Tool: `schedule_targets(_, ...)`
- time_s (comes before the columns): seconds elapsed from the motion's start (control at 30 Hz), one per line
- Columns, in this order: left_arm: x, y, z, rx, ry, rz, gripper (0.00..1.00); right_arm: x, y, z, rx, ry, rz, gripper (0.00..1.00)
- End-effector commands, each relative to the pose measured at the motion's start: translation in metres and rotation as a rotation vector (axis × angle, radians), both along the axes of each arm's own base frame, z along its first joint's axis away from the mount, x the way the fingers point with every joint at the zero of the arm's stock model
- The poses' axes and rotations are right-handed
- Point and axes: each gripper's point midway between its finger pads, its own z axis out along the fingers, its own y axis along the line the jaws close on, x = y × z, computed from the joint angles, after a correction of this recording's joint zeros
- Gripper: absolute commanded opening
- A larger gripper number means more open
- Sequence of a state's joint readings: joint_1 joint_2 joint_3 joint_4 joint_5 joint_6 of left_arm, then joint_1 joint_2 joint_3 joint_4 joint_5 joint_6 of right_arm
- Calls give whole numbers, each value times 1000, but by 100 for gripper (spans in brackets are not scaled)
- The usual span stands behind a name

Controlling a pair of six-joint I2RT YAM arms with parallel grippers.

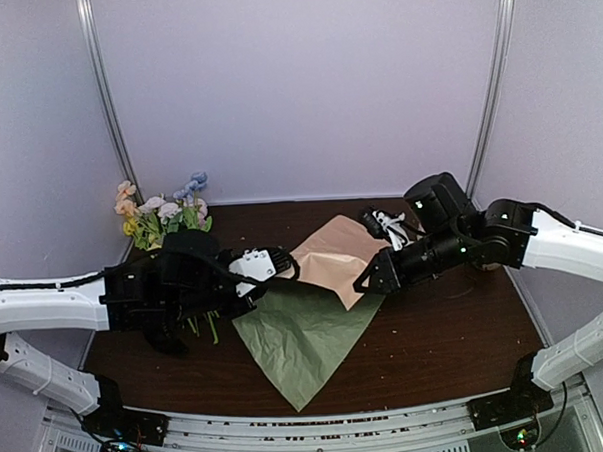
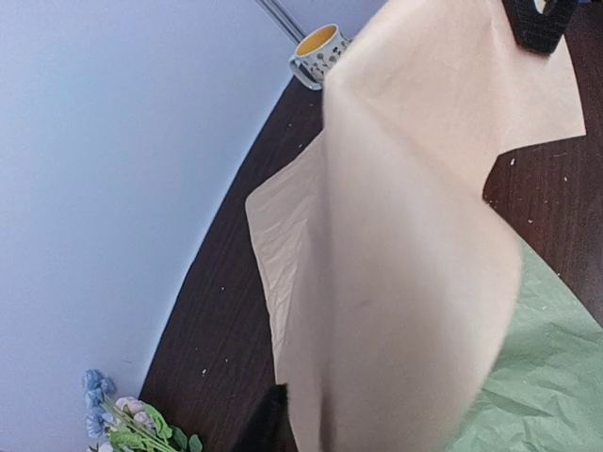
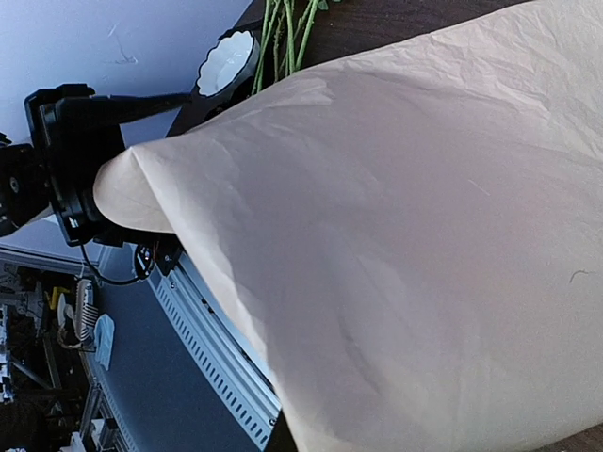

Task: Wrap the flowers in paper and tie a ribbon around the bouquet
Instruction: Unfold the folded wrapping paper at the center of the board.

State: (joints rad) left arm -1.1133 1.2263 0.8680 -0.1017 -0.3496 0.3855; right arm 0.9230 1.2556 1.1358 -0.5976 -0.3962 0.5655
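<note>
At the middle of the tabletop (image 1: pixel 446 330), we see the right jaws closed tight on the right edge of the paper (image 1: pixel 328 253), pinching a peach-coloured fold and holding it up off the wood. Opposite them, the left jaws stand partly apart around a rolled-over lobe of the same sheet. The right wrist view shows that lobe sitting between the two black fingers, but we cannot tell whether they are pressing it. Between the two arms the paper rises as a crinkled peach ridge that fills most of the right wrist view. Its green face lies flat on the tabletop and runs to a point toward the near edge. The flowers (image 1: pixel 161 214) lie well to the left of the sheet at the far left corner, with the blossoms toward the back wall and the thin green stems running under the left arm (image 1: pixel 154 287). From the left wrist view we make out a mug (image 2: pixel 318 49) with a yellow inside, standing on the tabletop beyond the paper's far edge.
</note>
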Motion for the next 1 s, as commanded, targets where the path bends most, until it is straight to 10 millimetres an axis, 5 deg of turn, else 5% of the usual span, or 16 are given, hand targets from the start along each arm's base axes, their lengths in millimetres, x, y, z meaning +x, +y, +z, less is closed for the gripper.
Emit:
schedule_targets(0.0, -2, -17, 28, -117, 7, -39, 0, -4, 3, 10, -11, -31, 50, 0)
schedule_targets(0.13, -2, -14, 42, -270, 83, 1, 0, 8, -3, 20, -20, -86, -2, 3)
schedule_targets(0.3, 40, 36, 56, -645, 313, 291, 0, 31, -29, 19, -66, -105, -135, 31)
schedule_targets(0.43, 75, 105, 27, -905, 508, 660, 0, 47, -55, 11, -101, -113, -239, 40)
schedule_targets(0.6, 82, 165, -22, -1197, 710, 917, 0, 64, -90, -18, -173, -74, -345, 48)
schedule_targets(0.8, 77, 177, -40, -1180, 741, 980, 0, 84, -121, -59, -233, -15, -453, 55)
schedule_targets(0.97, 76, 161, -31, -1164, 780, 887, 0, 95, -103, -61, -198, -5, -398, 59)
